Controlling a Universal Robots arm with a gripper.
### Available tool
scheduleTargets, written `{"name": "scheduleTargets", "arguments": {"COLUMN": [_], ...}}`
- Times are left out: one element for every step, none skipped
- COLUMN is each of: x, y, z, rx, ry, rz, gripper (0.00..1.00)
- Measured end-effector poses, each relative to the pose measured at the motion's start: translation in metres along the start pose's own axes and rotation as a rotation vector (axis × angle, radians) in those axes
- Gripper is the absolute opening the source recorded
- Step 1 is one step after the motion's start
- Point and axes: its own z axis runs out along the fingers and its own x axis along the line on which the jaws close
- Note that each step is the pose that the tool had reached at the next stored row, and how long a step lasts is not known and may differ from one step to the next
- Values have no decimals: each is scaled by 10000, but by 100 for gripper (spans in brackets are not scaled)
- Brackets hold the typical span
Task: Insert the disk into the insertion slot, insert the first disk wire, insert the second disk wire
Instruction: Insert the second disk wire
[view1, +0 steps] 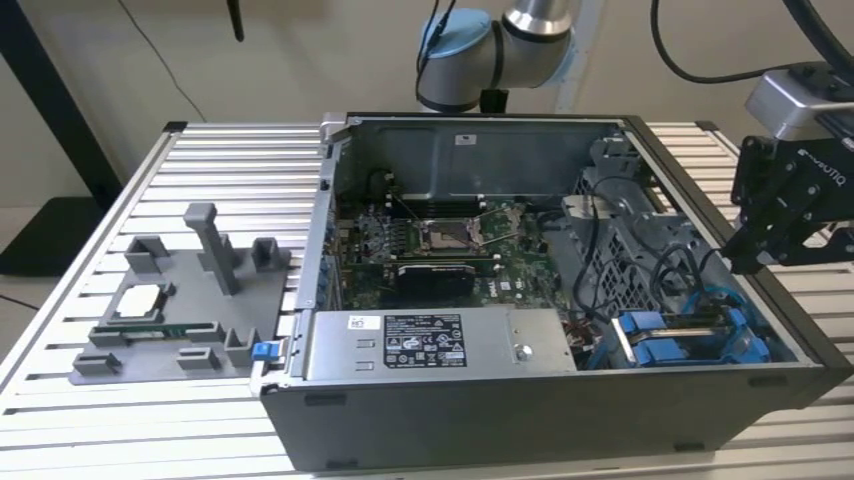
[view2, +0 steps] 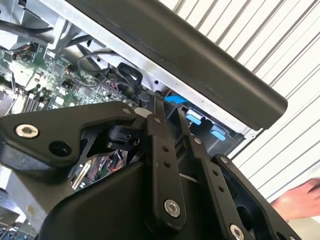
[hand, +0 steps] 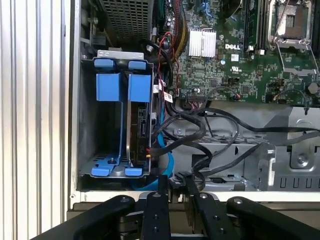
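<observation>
- Exterior view: open computer case (view1: 534, 430) on a slatted metal table (view1: 120, 440), with a circuit board (view1: 427, 240) in the middle and a labelled power supply (view1: 427, 345) along the near wall.
- Same view: disk (view1: 683, 323) on edge in its blue frame, inside the case at the corner toward the exterior view's right.
- Same view: black gripper (view1: 750, 255) hanging over the case's rim at the exterior view's right, near the disk but apart from it. Grey tray (view1: 174, 330) well apart on the table, toward the exterior view's left.
- First wrist view: disk (hand: 139, 125) seated in the drive cage (hand: 86, 125), in the slot nearer the circuit board (hand: 225, 65). Empty blue carrier (hand: 107, 87) just beside it, in the slot nearer the case wall.
- First wrist view: black wires (hand: 200, 130) and a blue wire (hand: 169, 160) looping just beside the disk; cannot tell whether any is plugged in.
- First wrist view: gripper (hand: 175, 180) over the case's rim, jaws slightly apart, nothing seen between them.
- Second wrist view: gripper (view2: 167, 107) just inside the case's black rim (view2: 225, 75), jaws a narrow gap apart. Blue carrier tabs (view2: 192, 117) beyond the tips, circuit board (view2: 50, 65) further off.
</observation>
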Motion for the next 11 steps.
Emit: {"name": "scheduleTargets", "arguments": {"x": [0,0,0,0,0,0,0,0,0,0,0], "y": [0,0,0,0,0,0,0,0,0,0,0], "z": [1,0,0,0,0,0,0,0,0,0,0], "rx": [0,0,0,0,0,0,0,0,0,0,0], "ry": [-6,-9,-9,-9,-9,-10,-10,-10,-11,-11,-11], "rz": [0,0,0,0,0,0,0,0,0,0,-1], "gripper": [100,100,0,0,0,0,0,0,0,0,0]}}
